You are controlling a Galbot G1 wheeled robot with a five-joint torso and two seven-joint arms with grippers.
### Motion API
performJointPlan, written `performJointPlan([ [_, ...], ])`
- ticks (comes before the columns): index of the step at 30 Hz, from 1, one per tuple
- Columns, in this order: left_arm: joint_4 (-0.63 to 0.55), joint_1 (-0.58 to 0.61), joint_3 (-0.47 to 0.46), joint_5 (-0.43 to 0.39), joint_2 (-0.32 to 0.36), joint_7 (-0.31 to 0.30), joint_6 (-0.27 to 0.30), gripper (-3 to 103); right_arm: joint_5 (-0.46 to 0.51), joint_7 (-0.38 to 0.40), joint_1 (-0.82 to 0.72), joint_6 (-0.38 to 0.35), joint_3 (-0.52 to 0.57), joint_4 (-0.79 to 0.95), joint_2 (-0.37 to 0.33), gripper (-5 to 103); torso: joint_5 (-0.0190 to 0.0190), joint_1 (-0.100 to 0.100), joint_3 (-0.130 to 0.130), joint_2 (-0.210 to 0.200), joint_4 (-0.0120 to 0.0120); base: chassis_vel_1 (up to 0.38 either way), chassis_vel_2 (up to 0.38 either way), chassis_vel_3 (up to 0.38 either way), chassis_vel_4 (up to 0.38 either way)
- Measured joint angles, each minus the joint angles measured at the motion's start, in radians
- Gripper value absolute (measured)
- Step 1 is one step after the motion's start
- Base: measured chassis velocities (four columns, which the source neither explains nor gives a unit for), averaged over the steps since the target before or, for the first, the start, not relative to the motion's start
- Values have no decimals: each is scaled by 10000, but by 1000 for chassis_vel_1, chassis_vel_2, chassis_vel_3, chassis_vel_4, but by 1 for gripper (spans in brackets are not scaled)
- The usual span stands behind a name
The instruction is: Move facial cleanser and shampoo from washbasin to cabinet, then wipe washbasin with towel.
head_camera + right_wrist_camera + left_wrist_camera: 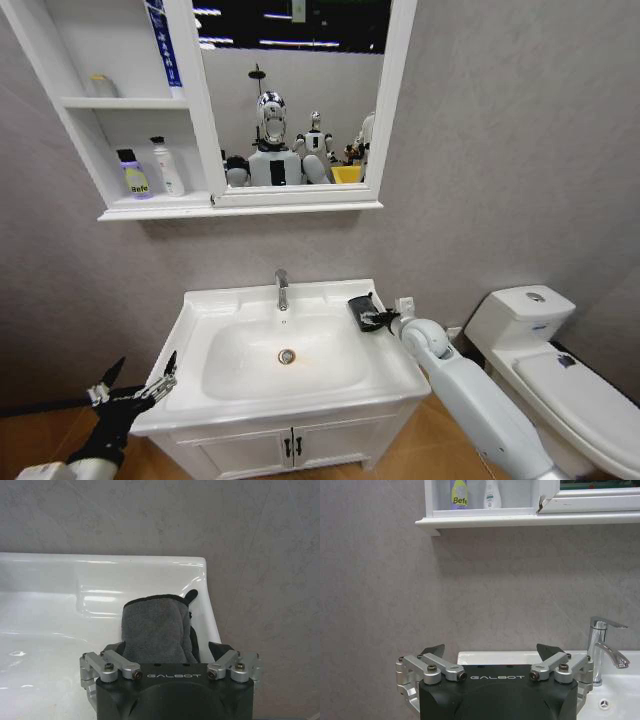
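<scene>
Left wrist view: "GALBOT" on spread left hand (491, 656); right wrist view: right hand (171, 652) straddles towel (156, 630), grip unclear.

Washbasin (205, 318) bowl and front rim bare; open passage across it. Tap (282, 289) stands at back-centre rim. Towel (362, 311) occupies back right corner, right gripper (385, 320) at it. Left gripper (135, 392), fingers spread, just off front left corner. Toilet (545, 350) flanks the right side.

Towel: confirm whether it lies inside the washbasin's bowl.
No, the dark grey towel sits on the washbasin's flat rim, right of the tap.
</scene>
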Motion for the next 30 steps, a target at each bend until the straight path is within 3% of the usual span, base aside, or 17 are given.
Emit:
performJointPlan([
  [1,0,0,0,0,0,0,0,100,0,0,0,0,0,0,0,95,0,0,0,0,0,0,0,0,0],
  [2,0,0,0,0,0,0,0,100,-77,-99,8,1,-30,-70,38,85,0,0,0,-1,0,0,0,0,0],
  [3,0,0,0,0,0,0,0,100,-77,-99,8,1,-30,-70,38,85,0,0,0,-1,0,0,0,0,0],
  [11,0,0,0,0,0,0,0,100,-138,-183,53,7,-146,-190,159,52,0,0,0,0,0,0,0,0,0],
  [16,0,0,0,0,0,0,0,100,-132,-191,58,11,-143,-245,184,41,-1,0,0,0,0,0,0,0,0],
  [18,0,0,0,0,0,0,0,100,-130,-196,65,12,-133,-273,213,30,0,0,0,0,0,0,0,0,0],
  [25,0,0,0,0,0,0,0,100,-116,-202,28,14,-82,-308,261,9,0,0,0,0,0,0,0,0,0],
  [26,0,0,0,-1,0,0,0,100,-85,-167,-9,15,-73,-267,266,2,0,0,0,0,0,0,0,0,0],
  [30,0,0,0,0,0,0,0,100,195,119,-169,12,-73,220,266,1,1,0,0,0,0,0,0,0,0],
])
